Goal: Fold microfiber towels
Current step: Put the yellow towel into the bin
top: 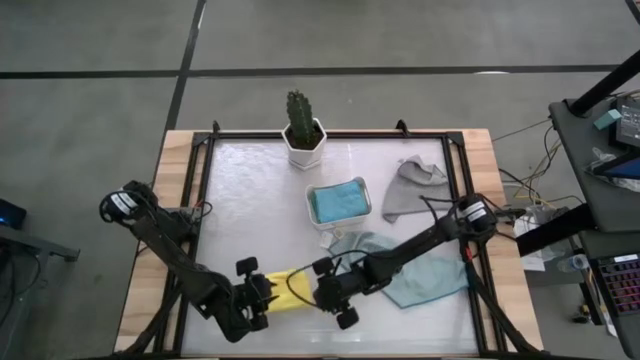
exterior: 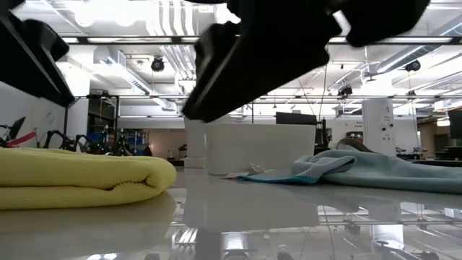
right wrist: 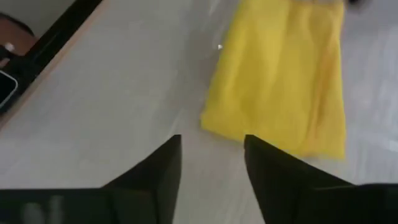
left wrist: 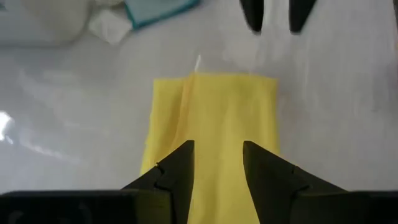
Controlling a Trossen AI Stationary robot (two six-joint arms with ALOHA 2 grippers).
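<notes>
The soft yellow microfiber towel [top: 291, 292] lies folded at the near edge of the white worktop [top: 250, 200]. The left gripper [left wrist: 217, 165] and the right gripper [right wrist: 211, 155] flank it, jaws parted and grasping nothing, apparently letting the fold settle.

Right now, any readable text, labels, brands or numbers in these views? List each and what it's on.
None readable.
yellow towel: plain, no tag or print showing.
white tray and cactus pot: no markings visible.
Monitor and gear in the room behind the table, low view: too small and blurred to read.
</notes>
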